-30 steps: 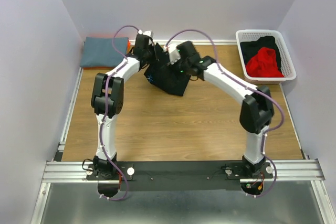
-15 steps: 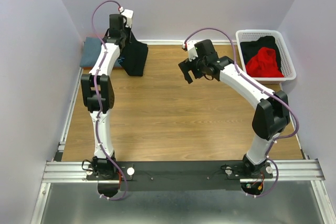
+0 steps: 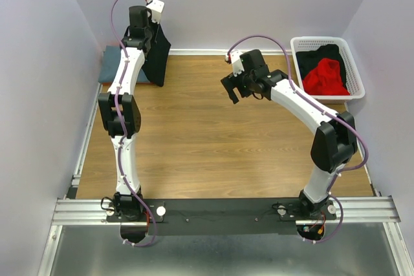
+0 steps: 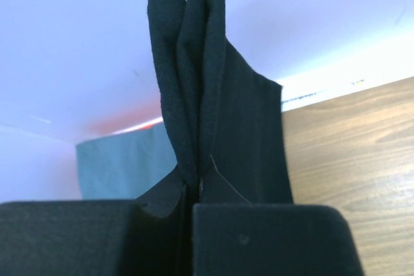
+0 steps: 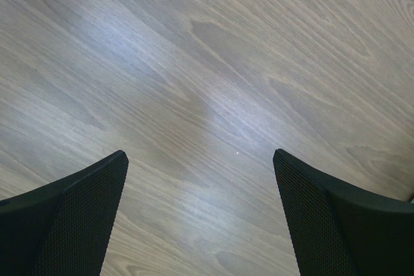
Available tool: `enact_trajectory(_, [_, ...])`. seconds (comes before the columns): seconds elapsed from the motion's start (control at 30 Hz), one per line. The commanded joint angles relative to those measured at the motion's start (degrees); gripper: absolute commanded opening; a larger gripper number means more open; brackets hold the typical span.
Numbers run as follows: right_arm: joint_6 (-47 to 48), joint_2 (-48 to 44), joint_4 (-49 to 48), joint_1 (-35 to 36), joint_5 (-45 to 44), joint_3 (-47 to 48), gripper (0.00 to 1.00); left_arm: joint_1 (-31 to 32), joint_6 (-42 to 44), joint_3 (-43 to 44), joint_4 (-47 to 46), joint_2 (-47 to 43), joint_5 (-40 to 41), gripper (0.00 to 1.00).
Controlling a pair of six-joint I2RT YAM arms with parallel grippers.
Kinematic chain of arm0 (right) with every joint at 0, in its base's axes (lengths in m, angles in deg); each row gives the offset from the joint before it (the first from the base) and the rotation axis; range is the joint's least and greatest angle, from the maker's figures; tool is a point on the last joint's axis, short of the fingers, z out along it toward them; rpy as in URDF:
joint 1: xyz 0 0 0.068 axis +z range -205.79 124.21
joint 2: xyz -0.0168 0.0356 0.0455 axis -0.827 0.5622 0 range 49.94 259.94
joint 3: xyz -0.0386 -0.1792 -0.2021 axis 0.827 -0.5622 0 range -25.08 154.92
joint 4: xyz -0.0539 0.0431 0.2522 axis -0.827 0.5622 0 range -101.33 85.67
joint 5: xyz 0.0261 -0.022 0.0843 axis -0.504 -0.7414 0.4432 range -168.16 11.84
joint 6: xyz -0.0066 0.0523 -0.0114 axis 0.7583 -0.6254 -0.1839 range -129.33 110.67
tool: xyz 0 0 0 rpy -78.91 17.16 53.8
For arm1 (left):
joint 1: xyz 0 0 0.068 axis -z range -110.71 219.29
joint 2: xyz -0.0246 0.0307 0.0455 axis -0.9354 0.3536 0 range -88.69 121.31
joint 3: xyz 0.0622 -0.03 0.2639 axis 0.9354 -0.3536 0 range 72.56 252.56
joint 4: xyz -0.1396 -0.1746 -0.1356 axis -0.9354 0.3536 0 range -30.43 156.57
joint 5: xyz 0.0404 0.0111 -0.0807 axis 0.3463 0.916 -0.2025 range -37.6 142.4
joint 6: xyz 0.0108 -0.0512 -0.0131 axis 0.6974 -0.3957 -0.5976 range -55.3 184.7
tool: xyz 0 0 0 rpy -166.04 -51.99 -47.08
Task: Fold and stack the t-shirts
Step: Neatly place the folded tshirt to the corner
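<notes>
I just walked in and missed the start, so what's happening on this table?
The left gripper is shut on a folded black t-shirt, which hangs by the folded blue-grey shirt at the far left corner. The right gripper is open and empty above the wooden table. A white basket at far right holds a red garment and a black garment.

Pale lilac walls (image 3: 259, 4) enclose three sides of the wooden table (image 3: 207, 153); a metal rail (image 3: 84, 210) lines its near edge.
</notes>
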Motion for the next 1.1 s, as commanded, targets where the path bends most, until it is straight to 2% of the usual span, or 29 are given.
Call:
enact_trajectory(0.0, [0.77,-1.66,0.20,0.37,-1.56,-0.62,1.00,-0.30,1.74,2.05,-1.61,-2.30,0.50,0.00])
enact_trajectory(0.7, [0.15,-0.43,0.64,0.37,-1.03,0.88,1.00,-0.30,0.07,3.72,1.11,-7.93,-4.16,0.00])
enact_trajectory(1.07, [-0.11,-0.08,0.72,0.45,-1.21,1.23,1.00,-0.74,0.60,4.68,1.99,-7.84,-4.51,0.00])
